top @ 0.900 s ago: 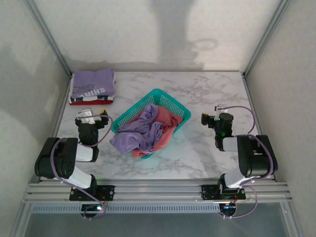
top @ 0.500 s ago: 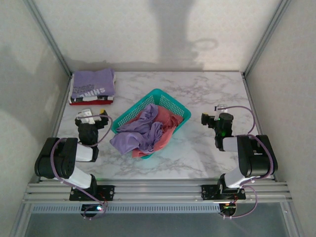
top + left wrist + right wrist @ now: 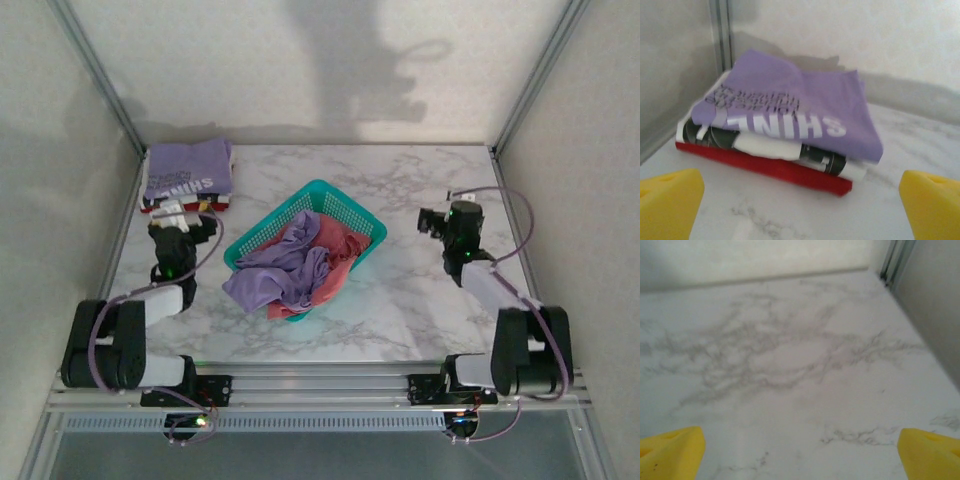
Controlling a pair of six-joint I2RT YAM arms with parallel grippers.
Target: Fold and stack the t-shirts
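Noting left gripper (image 3: pixel 178 214) low over the table (image 3: pixel 420 300), facing the folded stack (image 3: pixel 188 176) in the far-left corner: purple lettered tee (image 3: pixel 790 107) on top, white-and-black layers under it, red at the bottom. Fingers spread wide, clamping nothing. Noting right gripper (image 3: pixel 440 218) over bare marble on the right, fingers likewise wide apart, empty. Finding unfolded tees heaped in the teal basket (image 3: pixel 330 192) at centre: lavender tee (image 3: pixel 275 272) spilling over the near rim onto the table, coral-pink tee (image 3: pixel 340 250) behind and beneath.

Judging step in hand: reaching for the next tee. Advising:
- taking the lavender one first, it being uppermost and partly outside;
- pinching a single layer at the overhanging edge;
- lifting clear of the rim before pulling, avoiding dragging the basket;
- spreading flat on open marble, well apart from the stack.

Not making out: collar, sleeves or hem in the bunched lavender cloth; any further tees under the coral one; the smaller lettering, blurred. Fingertips cut off at the lower corners of both wrist views.
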